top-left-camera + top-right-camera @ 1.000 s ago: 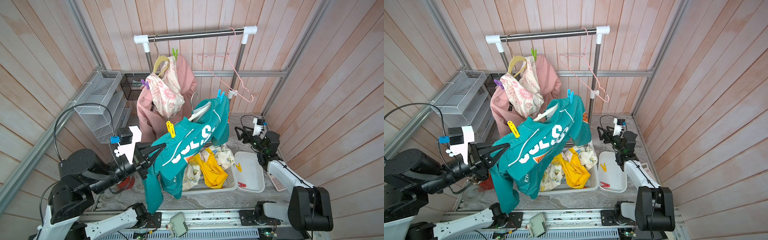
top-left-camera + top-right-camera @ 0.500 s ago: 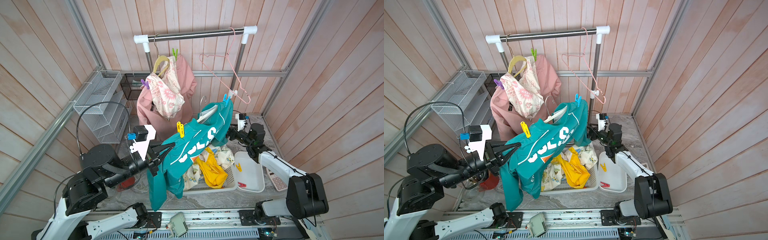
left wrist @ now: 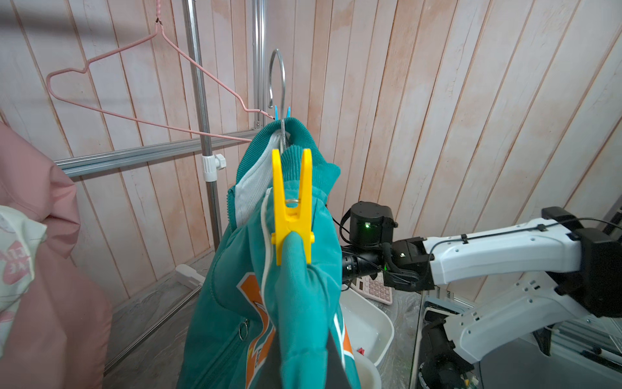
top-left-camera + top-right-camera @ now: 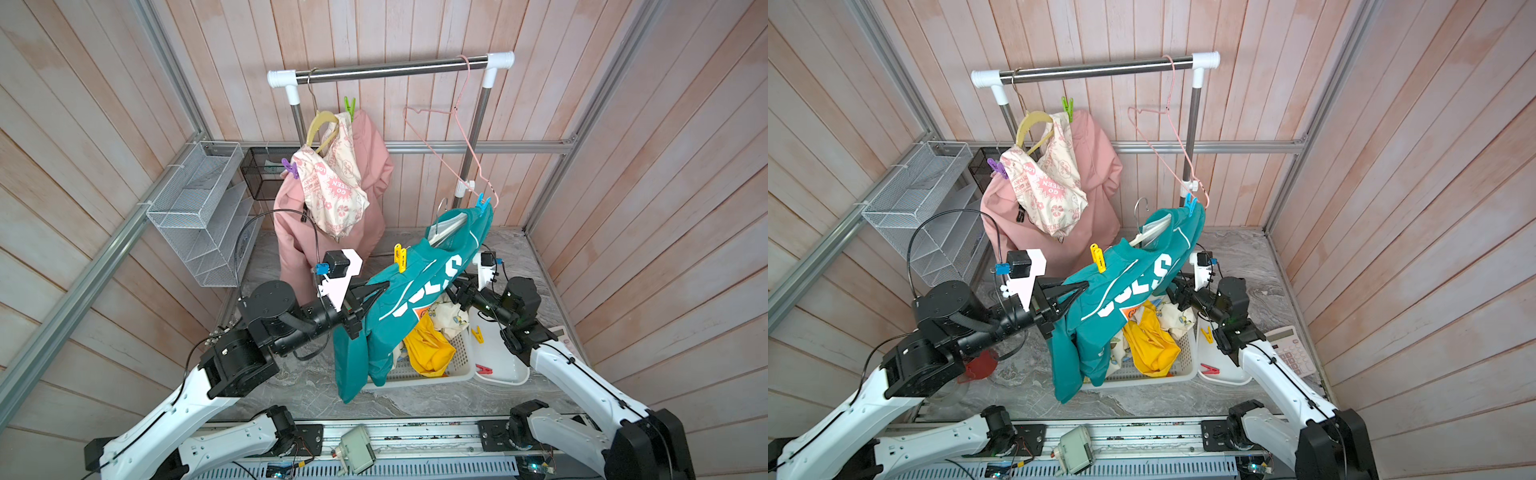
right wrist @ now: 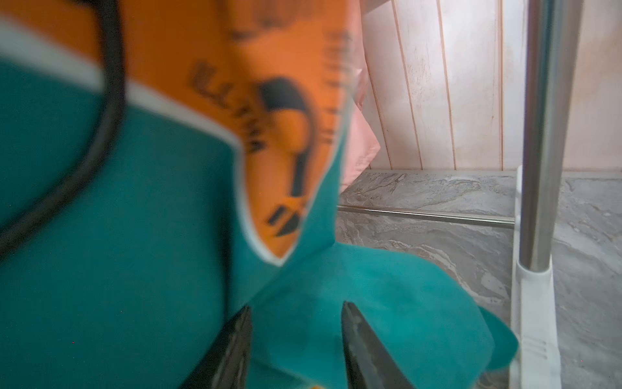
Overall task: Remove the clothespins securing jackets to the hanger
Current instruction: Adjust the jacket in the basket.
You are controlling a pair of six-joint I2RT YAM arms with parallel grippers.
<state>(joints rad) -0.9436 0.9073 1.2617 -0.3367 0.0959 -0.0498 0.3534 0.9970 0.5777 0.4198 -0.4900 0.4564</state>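
Observation:
The teal jacket (image 4: 415, 291) hangs tilted off the rail on a white hanger (image 4: 446, 224), and my left gripper (image 4: 386, 284) is shut on its shoulder fabric. A yellow clothespin (image 3: 292, 215) clips that shoulder just beyond my left jaws, which the cloth hides. A blue clothespin (image 4: 483, 201) sits on the far shoulder. My right gripper (image 5: 297, 305) is open at the jacket's lower edge, with teal cloth in the gap. The pink jacket (image 4: 365, 187) hangs on the rail with a green clothespin (image 4: 350, 109) and a purple clothespin (image 4: 290, 168). The yellow jacket (image 4: 428, 349) lies in the basket.
A white basket (image 4: 453, 370) and a white tray (image 4: 505, 361) holding a yellow pin (image 4: 477, 333) and a red pin (image 4: 482, 368) sit under the jacket. An empty pink wire hanger (image 4: 453, 141) hangs on the rail (image 4: 390, 68). A wire shelf (image 4: 195, 212) stands left, a calculator (image 4: 1291, 353) right.
My left arm has carried the teal jacket rightward and lower. My right gripper has moved in under the jacket's hem and its jaws have narrowed.

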